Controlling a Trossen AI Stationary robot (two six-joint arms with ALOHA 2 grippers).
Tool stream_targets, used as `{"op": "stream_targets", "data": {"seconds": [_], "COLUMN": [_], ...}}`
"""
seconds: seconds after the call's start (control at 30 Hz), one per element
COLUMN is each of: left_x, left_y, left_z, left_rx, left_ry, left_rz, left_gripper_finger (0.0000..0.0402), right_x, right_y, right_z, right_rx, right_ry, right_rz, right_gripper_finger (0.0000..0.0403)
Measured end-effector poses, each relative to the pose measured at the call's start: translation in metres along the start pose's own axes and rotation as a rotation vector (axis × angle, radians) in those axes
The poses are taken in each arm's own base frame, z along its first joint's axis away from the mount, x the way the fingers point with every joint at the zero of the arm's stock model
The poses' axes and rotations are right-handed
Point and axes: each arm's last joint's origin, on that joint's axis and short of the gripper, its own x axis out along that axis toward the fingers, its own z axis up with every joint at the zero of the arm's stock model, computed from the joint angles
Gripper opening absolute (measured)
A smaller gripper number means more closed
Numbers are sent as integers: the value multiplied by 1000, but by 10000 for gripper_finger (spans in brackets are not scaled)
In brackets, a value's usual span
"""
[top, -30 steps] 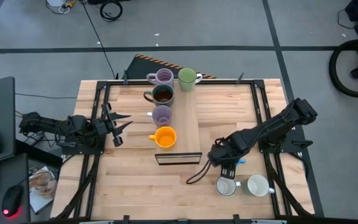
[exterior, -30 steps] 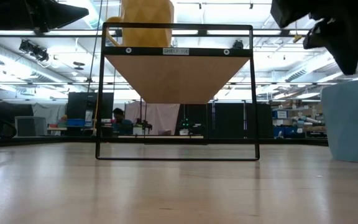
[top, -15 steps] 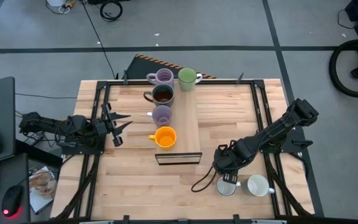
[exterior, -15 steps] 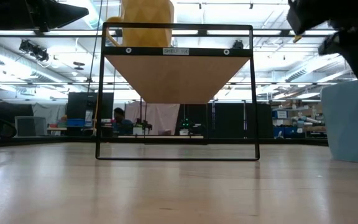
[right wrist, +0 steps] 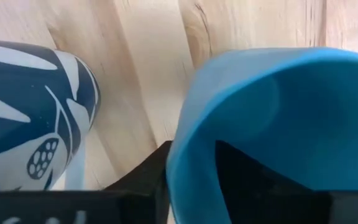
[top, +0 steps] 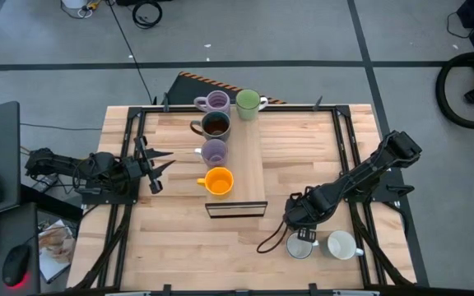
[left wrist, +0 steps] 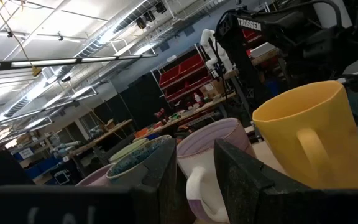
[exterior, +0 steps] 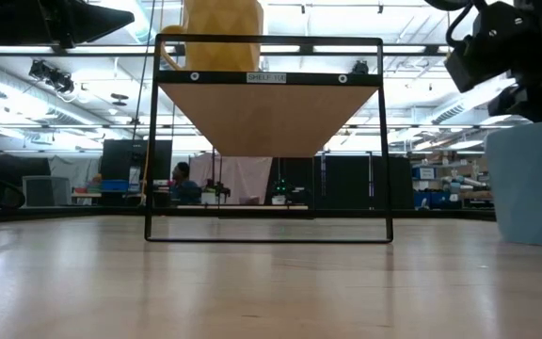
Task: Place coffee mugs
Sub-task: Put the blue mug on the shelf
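Five mugs stand on the raised wooden shelf [top: 249,160]: a lilac one [top: 212,101], a green one [top: 248,103], a dark grey-teal one [top: 215,125], a second lilac one [top: 214,151] and an orange one [top: 219,181]. Two white mugs [top: 300,246] [top: 341,245] stand on the table at the near right. The blue mug [right wrist: 272,106] stands on the table [exterior: 534,179], hidden under my right gripper [top: 303,224] in the high view. That gripper is open, one finger inside the mug's rim and one outside. My left gripper [top: 158,169] is mostly shut and empty at the table's left. My right gripper straddles the blue mug's wall at the rim [right wrist: 194,155], one finger [right wrist: 247,177] inside and one [right wrist: 148,180] outside, coming from above. I cannot tell whether either finger touches it. The mug stands upright on the table.
The shelf's black frame [exterior: 269,137] stands at the table's middle. The patterned white mug [right wrist: 30,106] stands close beside the blue mug. A black cable [top: 266,242] hangs in a loop by the right gripper. Bare wood lies at the near left and far right.
My right gripper has moved toward the table's near edge and come down over the blue mug, covering it in the high view. The mugs have stayed in place.
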Motion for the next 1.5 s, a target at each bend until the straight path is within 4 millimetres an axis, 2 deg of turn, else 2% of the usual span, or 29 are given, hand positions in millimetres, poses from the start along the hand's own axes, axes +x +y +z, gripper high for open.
{"op": "stream_targets", "data": {"seconds": [0.23,0.4,0.8,1.03,1.23,1.33,1.5], "left_x": [0,0,0,0,0,0,0], "left_y": [0,0,0,0,0,1,3], "left_z": [0,0,0,0,0,0,-2], "left_rx": [0,1,-1,-3,-53,-100,-161], "left_ry": [0,1,3,2,3,13,54], "left_rz": [0,-1,2,3,4,30,106], "left_gripper_finger": [114,114,114,114,114,114,114], "right_x": [-2,-17,-73,-111,-144,-154,-168], "right_y": [-6,-21,-70,-101,-131,-136,-133], "right_z": [4,13,45,70,85,94,118], "right_rx": [-33,-73,-216,-354,-367,-381,-460], "right_ry": [23,44,23,-75,-152,-162,-149], "right_rz": [16,-40,-231,-295,-306,-301,-312], "right_gripper_finger": [61,28,42,41,41,41,42]}}
